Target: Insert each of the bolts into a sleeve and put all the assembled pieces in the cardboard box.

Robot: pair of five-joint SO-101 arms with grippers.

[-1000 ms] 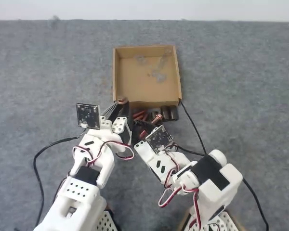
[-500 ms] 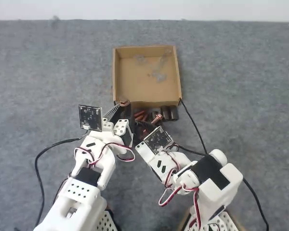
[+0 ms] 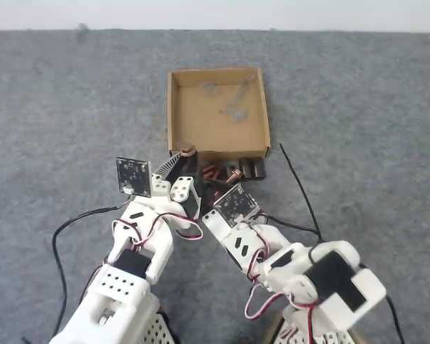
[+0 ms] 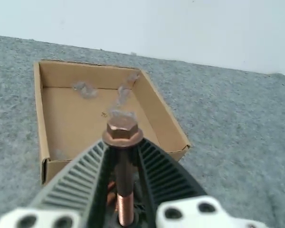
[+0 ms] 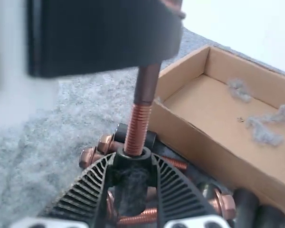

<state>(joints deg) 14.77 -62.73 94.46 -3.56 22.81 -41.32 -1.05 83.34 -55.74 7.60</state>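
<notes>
My left gripper [image 4: 122, 156] is shut on a copper bolt [image 4: 122, 161], held upright with its hex head up; in the high view that bolt's head [image 3: 188, 151] shows just in front of the cardboard box [image 3: 175, 107]. My right gripper [image 5: 131, 178] is shut on a black sleeve [image 5: 131, 176], held directly under the bolt. The bolt's threaded tip [image 5: 137, 128] sits in the sleeve's mouth. Loose copper bolts [image 3: 222, 173] and black sleeves [image 3: 252, 168] lie on the carpet against the box's front wall. The box [image 4: 47, 118] holds only bits of grey fluff.
Both arms crowd together just in front of the box's front wall [image 3: 218, 153]. A black cable [image 3: 301, 197] trails across the grey carpet to the right of the box. Open carpet [image 3: 64, 107] lies on both sides.
The left gripper stayed nearly still with the bolt. The right arm's base joints swung down and to the right while its gripper stayed under the bolt; the cable moved with it.
</notes>
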